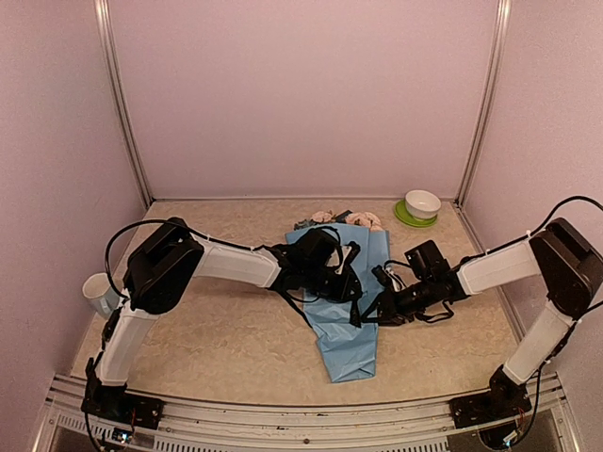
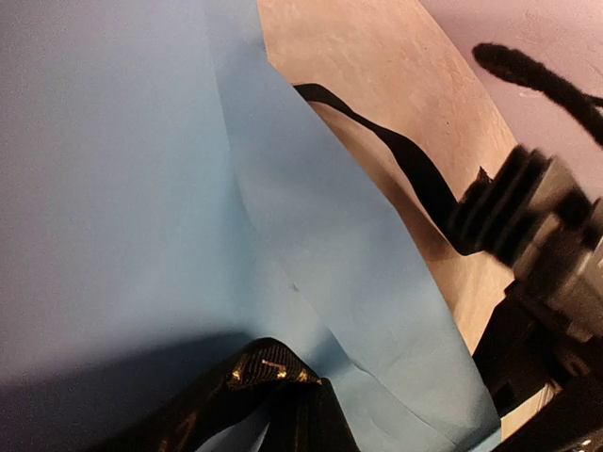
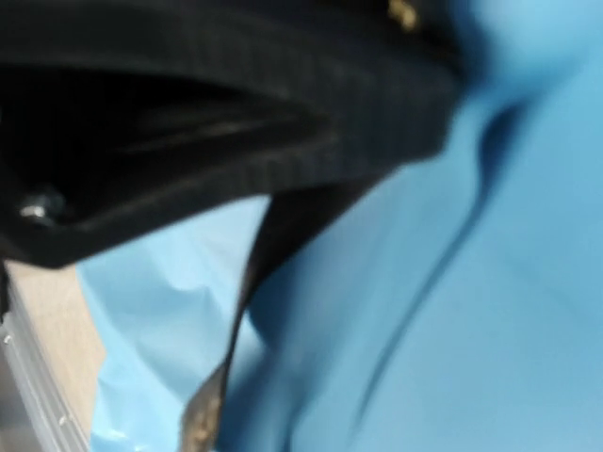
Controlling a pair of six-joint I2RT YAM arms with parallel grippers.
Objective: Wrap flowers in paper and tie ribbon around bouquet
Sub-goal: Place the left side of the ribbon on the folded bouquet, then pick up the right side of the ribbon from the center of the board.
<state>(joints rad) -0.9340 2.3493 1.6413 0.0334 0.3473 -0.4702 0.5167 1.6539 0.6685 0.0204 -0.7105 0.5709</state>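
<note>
Item: bouquet, lying lengthwise at the centre of the table; wide end toward the far wall, narrow end toward the arm bases.

Paper: light blue side outward, folded over the stems as a long cone; an overlapping edge shows in the left wrist view.

Flowers: pale pink blooms and some green poking from the far, wide end.

Ribbon: black, flat; runs from the paper's edge across bare table to the fingers of the right pincer; the right wrist view, blurred, shows a strip of it hanging before the paper.

Left pincer: over the middle of the bouquet, fingers closed together just above the paper; cannot tell whether anything is caught between them.

Right pincer: just beside the bouquet's right edge, meeting the ribbon; cannot tell whether its jaws grip the ribbon or stand apart.

Also present: white bowl on a green plate, far right corner; white mug, left edge.
</note>
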